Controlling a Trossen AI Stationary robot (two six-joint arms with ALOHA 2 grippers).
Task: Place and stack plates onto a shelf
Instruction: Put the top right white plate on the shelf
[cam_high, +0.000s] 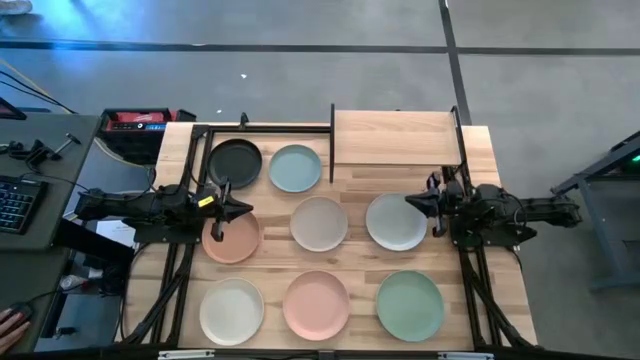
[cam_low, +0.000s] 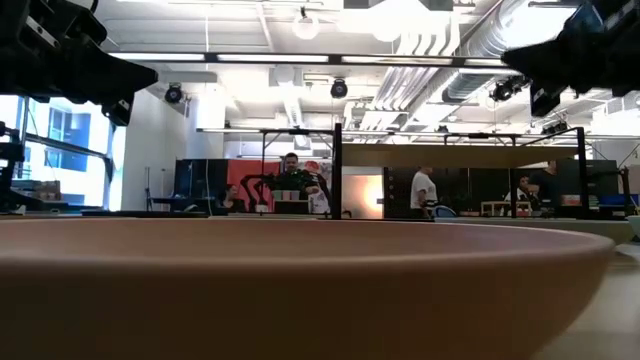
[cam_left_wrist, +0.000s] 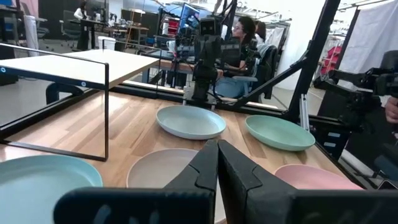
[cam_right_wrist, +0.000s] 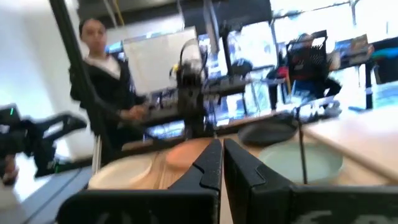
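Wooden slatted bench (cam_high: 470, 290) carries all eight round matte plates, black (cam_high: 235, 162) to mint green (cam_high: 409, 305); none on the raised light-wood shelf (cam_high: 393, 137). Left hand (cam_high: 246, 209) and right hand (cam_high: 409, 201) hover pinched narrow, empty. Everything remains.

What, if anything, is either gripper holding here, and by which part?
Nothing is held. The left gripper is shut and empty above the terracotta plate; the right gripper is shut and empty beside the pale white plate. The shelf has no plates.
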